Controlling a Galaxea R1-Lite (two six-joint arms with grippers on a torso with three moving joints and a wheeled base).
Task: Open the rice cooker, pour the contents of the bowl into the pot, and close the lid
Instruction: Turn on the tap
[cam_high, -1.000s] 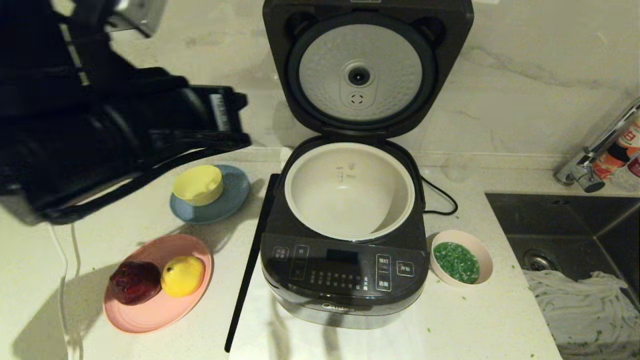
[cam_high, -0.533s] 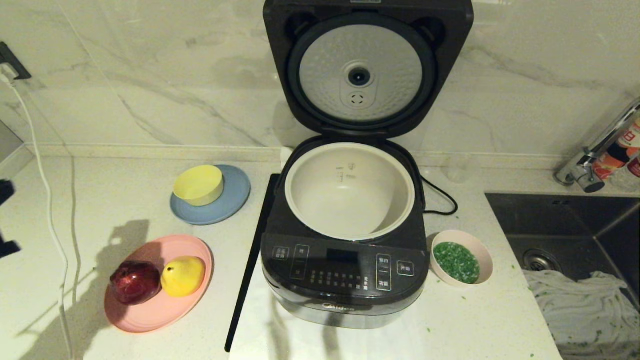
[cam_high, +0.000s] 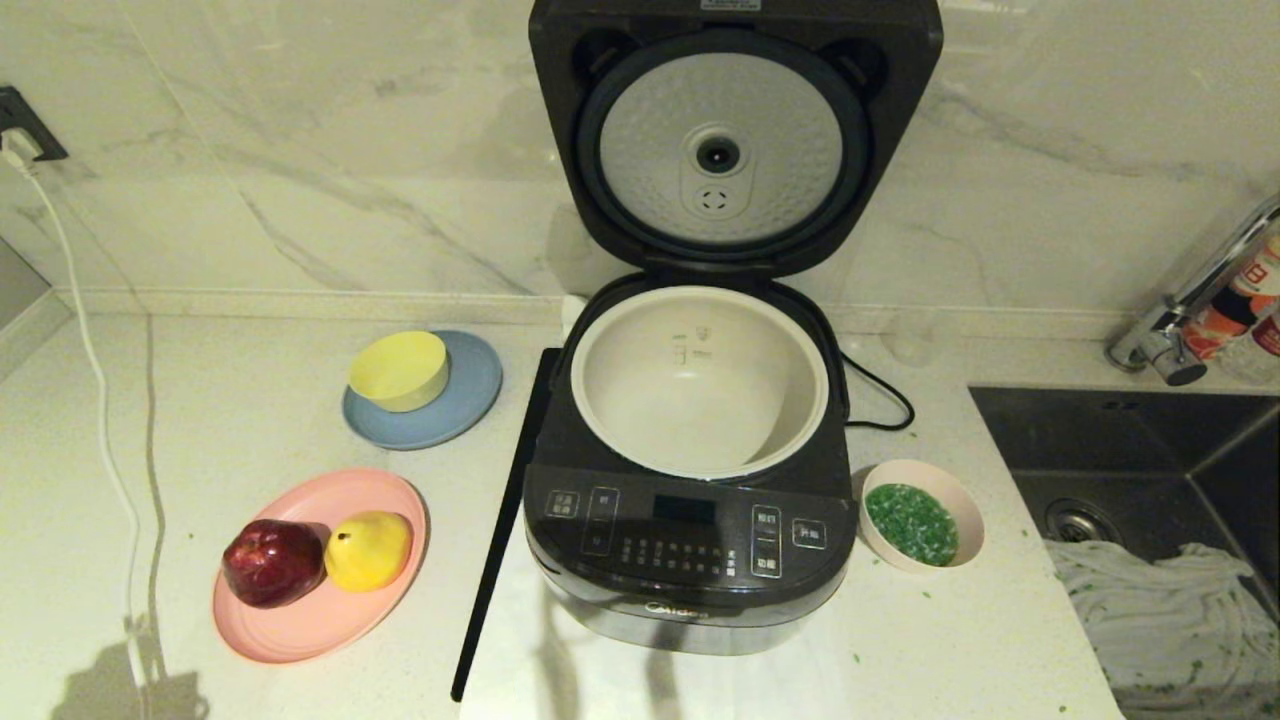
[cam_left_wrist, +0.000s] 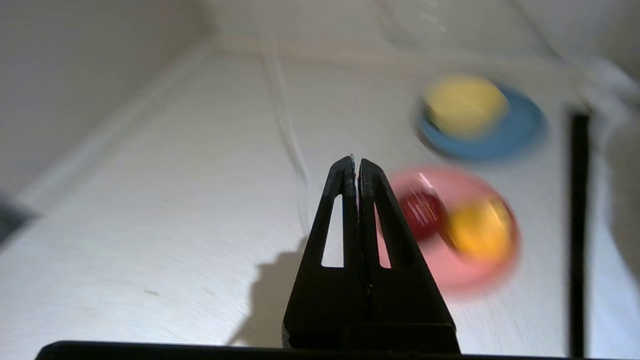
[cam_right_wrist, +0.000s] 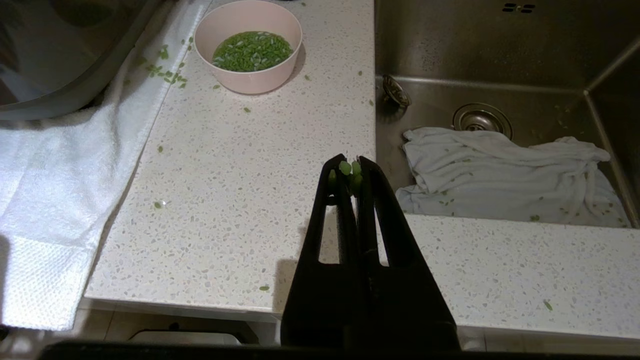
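Head view: rice cooker (cam_high: 690, 540) seen mid-desk (cam_high: 250, 400), lid (cam_high: 735, 140) raised, pot (cam_high: 700, 385) empty. Bowl (cam_high: 965, 505) just right of cooker, contents (cam_high: 910, 523) held inside.

Left wrist view: left tool (cam_left_wrist: 356, 167) closed, nothing gripped.

Right wrist view: right tool (cam_right_wrist: 351, 170) closed; green bits stuck at tips.

One cooker (cam_high: 690, 480) with one pot (cam_high: 700, 385) and one lid (cam_high: 735, 140). Two bowls: pink (cam_high: 922, 515), yellow (cam_high: 398, 370). Two plates: blue (cam_high: 465, 395), pink (cam_high: 300, 625). Two fruits: red (cam_high: 272, 562), yellow (cam_high: 368, 550). One sink (cam_high: 1130, 440), two cloths (cam_high: 1170, 620), one tap (cam_high: 1195, 305).
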